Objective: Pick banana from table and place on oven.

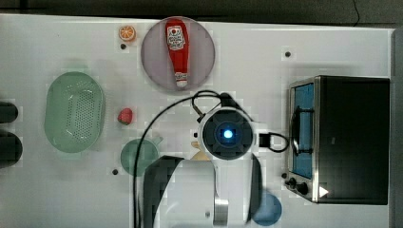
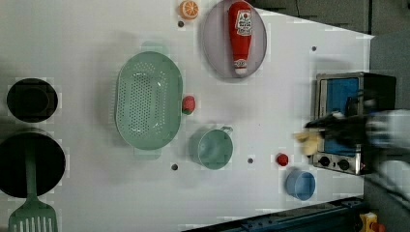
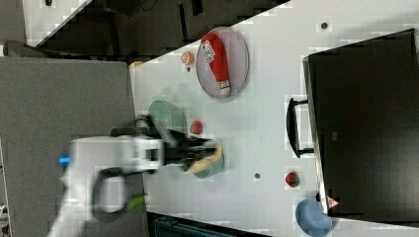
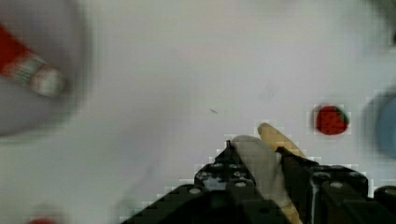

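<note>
Hand (image 4: 261, 161) clamped on banana (image 4: 261, 172), lifted clear of bench (image 1: 57, 190). Banana's long axis runs out past fingertips. Toaster oven (image 1: 354, 137) lies toward top view's right, well apart, black top bare. Judgement: carry needs sideways travel that way, staying above oven's top.

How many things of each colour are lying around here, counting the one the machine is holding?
Red: 3, ketchup bottle, strawberry, strawberry
Green: 3, colander, cup, spatula
Blue: 1, bowl
Orange: 1, orange slice
Yellow: 1, banana
Pink: 1, plate
Black: 2, pan, pan
Total: 12
</note>
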